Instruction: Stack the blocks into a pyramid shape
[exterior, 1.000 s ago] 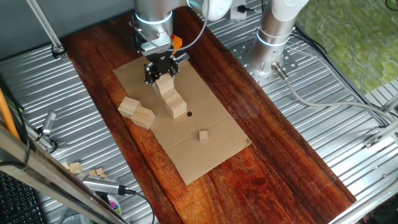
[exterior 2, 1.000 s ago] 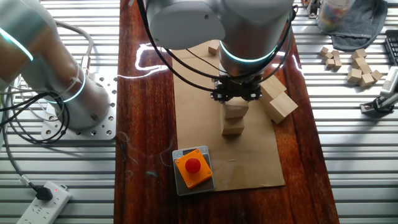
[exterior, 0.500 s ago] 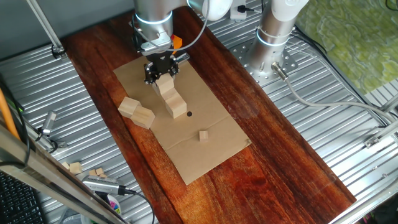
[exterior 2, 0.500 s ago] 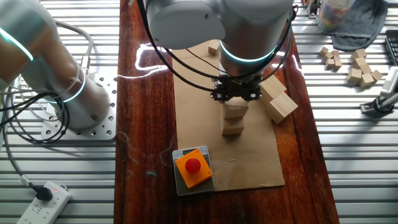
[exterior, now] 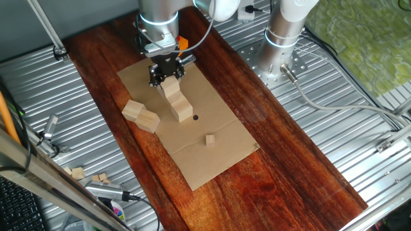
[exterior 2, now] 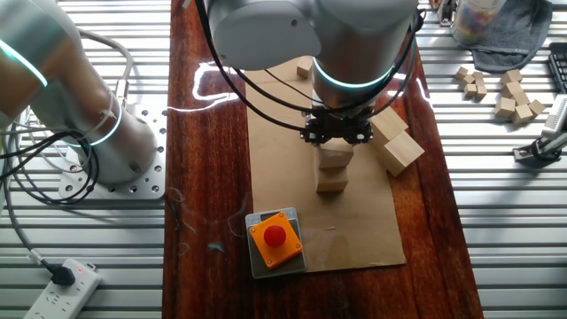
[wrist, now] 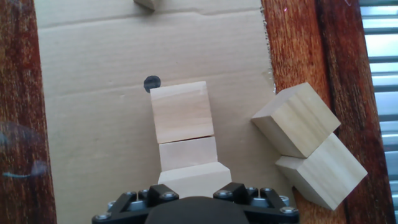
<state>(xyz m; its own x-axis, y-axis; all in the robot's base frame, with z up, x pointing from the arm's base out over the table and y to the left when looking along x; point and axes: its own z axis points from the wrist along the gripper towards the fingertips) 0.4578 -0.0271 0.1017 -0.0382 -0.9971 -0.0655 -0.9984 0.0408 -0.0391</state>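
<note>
Pale wooden cube blocks stand in a staggered stack on the brown cardboard sheet, frame centre; the black end effector grips the rearmost one. Two more touch at right.

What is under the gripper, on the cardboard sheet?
A staggered stack of pale wooden blocks stands under the gripper. The hand view shows three. The gripper covers the nearest block partly, so contact cannot be judged.

Wood table – cardboard sheet flat on it, w/ blocks.
</note>
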